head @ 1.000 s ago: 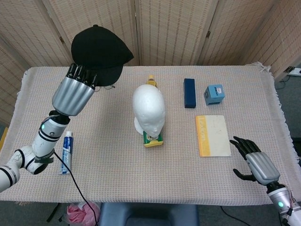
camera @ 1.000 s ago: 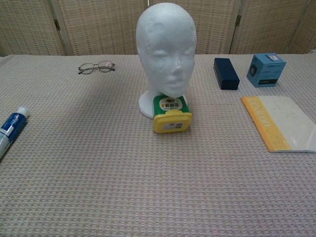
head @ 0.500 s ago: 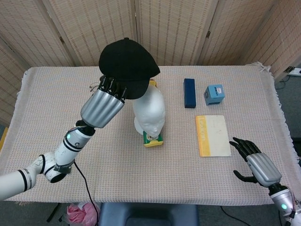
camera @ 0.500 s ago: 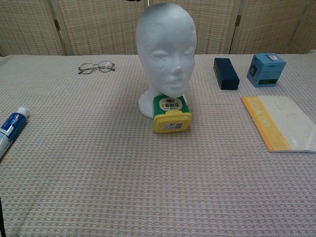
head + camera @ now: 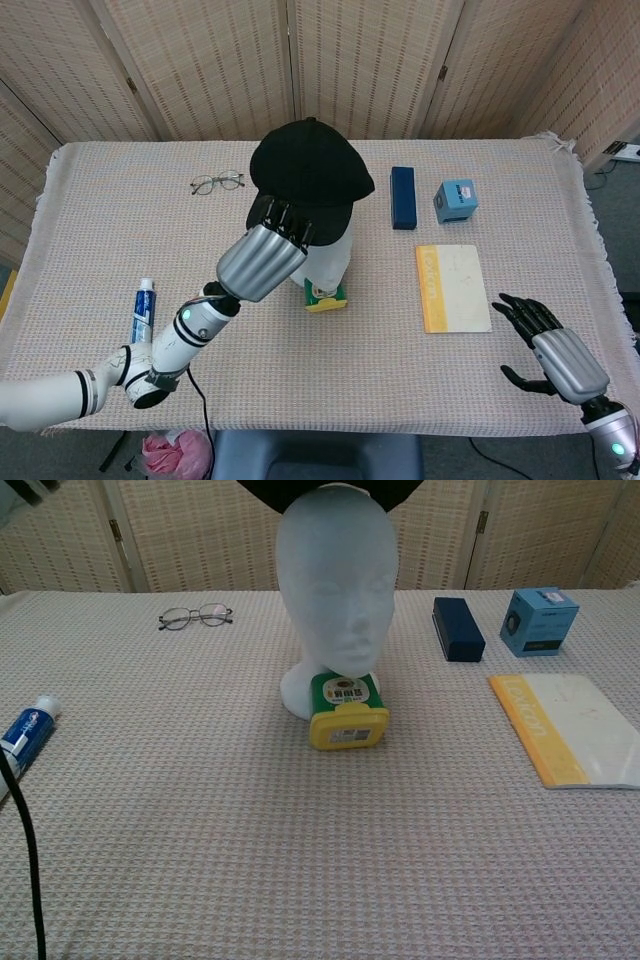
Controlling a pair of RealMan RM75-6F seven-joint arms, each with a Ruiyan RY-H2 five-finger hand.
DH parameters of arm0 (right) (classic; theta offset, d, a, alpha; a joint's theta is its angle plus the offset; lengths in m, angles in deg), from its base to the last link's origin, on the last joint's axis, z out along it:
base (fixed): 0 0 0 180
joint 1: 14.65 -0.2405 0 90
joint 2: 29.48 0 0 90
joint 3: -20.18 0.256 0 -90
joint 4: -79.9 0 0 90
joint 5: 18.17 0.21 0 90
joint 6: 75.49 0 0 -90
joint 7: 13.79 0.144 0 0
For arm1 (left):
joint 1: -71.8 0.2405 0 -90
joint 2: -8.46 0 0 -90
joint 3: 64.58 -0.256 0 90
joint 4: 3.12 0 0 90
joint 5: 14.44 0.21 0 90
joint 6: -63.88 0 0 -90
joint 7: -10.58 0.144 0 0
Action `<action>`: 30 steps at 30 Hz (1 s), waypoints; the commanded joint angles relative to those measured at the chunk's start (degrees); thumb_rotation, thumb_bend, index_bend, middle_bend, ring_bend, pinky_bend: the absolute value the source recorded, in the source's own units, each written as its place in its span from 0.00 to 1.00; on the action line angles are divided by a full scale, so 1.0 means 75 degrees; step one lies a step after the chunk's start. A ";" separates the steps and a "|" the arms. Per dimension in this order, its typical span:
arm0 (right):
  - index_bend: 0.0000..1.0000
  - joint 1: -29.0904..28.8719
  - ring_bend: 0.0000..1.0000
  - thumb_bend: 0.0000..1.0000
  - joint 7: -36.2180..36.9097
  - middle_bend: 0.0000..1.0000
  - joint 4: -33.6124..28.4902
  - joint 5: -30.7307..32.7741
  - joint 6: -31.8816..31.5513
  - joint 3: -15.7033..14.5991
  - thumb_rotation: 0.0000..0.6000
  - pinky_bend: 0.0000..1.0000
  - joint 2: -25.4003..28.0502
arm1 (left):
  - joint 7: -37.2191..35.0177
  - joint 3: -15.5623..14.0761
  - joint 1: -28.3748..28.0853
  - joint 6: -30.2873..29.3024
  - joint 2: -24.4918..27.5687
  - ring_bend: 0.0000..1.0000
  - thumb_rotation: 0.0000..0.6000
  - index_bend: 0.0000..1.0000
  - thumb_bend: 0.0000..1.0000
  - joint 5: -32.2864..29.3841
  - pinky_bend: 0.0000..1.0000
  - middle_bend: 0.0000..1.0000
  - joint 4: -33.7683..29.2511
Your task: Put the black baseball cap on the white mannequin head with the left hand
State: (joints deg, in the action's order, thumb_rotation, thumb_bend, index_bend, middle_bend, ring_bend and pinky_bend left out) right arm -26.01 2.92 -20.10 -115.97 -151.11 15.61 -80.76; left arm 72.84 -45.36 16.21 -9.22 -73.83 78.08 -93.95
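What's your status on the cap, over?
Left hand grips black cap by its edge, right hand open at table edge. Cap over the mannequin head, fingers not released. Nothing in the way.

Left hand [image 5: 262, 260] raised mid-table, fingers gripping upward, right hand [image 5: 558, 352] low at right, fingers spread

Both hands share one build: a ribbed silver shell over the back and black fingers. The left hand [image 5: 262, 262] joins a white forearm banded in black, with a green light at the wrist and a black cable trailing. The right hand [image 5: 555, 352] has a black wrist.
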 commanded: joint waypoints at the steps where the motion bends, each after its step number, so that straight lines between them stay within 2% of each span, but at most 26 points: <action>1: 0.00 0.0020 0.00 0.25 0.0051 0.00 0.0019 -0.0083 -0.0063 -0.0034 1.00 0.00 0.0020 | 0.0248 -0.0146 0.0030 0.0032 -0.0119 0.54 1.00 0.63 0.49 0.0037 0.56 0.74 -0.0171; 8: 0.00 0.0107 0.00 0.25 0.0169 0.00 0.0056 -0.0330 -0.0334 -0.0118 1.00 0.00 0.0082 | 0.0761 -0.0421 0.0114 0.0045 -0.0460 0.54 1.00 0.63 0.49 0.0120 0.56 0.74 -0.0482; 12: 0.00 0.0283 0.00 0.25 0.0266 0.00 0.0111 -0.0427 -0.0769 -0.0116 1.00 0.00 0.0129 | 0.0859 -0.0600 0.0242 -0.0039 -0.0738 0.54 1.00 0.63 0.49 0.0127 0.56 0.74 -0.0490; 20: 0.00 0.0490 0.00 0.25 0.0399 0.00 0.0217 -0.0605 -0.1239 -0.0152 1.00 0.00 0.0162 | 0.0581 -0.0886 0.0485 -0.0197 -0.1334 0.54 1.00 0.63 0.49 0.0130 0.56 0.74 -0.0049; 27: 0.00 0.0526 0.00 0.25 0.0368 0.00 0.0242 -0.0706 -0.1319 -0.0180 1.00 0.00 0.0150 | 0.0115 -0.0910 0.0589 -0.0302 -0.1618 0.54 1.00 0.63 0.49 0.0163 0.56 0.74 0.0475; 30: 0.00 0.0530 0.00 0.25 0.0387 0.00 0.0251 -0.0649 -0.1326 -0.0155 1.00 0.00 0.0146 | 0.0228 -0.0934 0.0681 -0.0437 -0.1708 0.53 1.00 0.62 0.48 0.0231 0.57 0.74 0.0659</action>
State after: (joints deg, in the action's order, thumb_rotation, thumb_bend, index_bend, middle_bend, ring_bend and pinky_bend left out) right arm -22.04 5.79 -18.23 -120.87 -161.06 14.41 -79.66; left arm 73.95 -52.24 21.00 -12.14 -86.30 79.53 -89.49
